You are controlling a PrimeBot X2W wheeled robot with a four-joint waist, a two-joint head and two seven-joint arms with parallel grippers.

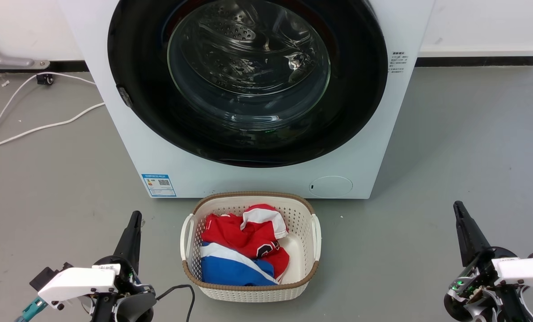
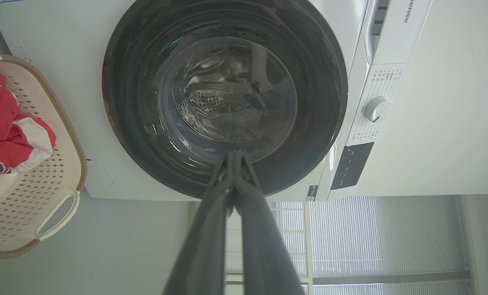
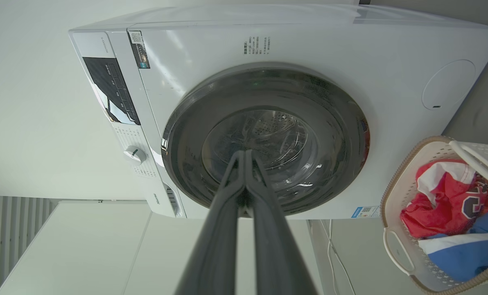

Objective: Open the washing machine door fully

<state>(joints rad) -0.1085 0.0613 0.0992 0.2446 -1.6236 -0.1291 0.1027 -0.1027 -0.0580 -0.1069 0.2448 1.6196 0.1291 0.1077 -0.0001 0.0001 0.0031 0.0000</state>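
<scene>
The washing machine door (image 1: 247, 76) sits shut, flush against the front of the washing machine (image 1: 266, 181), which stands straight ahead on the grey floor. The steel drum shows through the door's glass. Both arms are low and well back from it. The left gripper (image 1: 135, 218) is at the lower left and the right gripper (image 1: 458, 208) at the lower right. On each, the two dark fingers are pressed together to a point and hold nothing, which both wrist views confirm. Between the grippers, just in front of the machine, stands a cream basket (image 1: 253, 195) with red, white and blue clothes (image 1: 242, 243) in it. A white cable (image 1: 34, 129) trails across the floor off to the left. The task looks to be at its very start, since nothing touches the door yet. A small grey piece (image 1: 124, 96) on the door's left rim may be the catch or handle, though it is too small to tell for sure. If so, the left arm is the nearer one. The next move would call for lifting it past the basket to that rim, then parting the fingers or hooking one behind the edge. After that the door would be pulled outward in an arc around the far hinge.
</scene>
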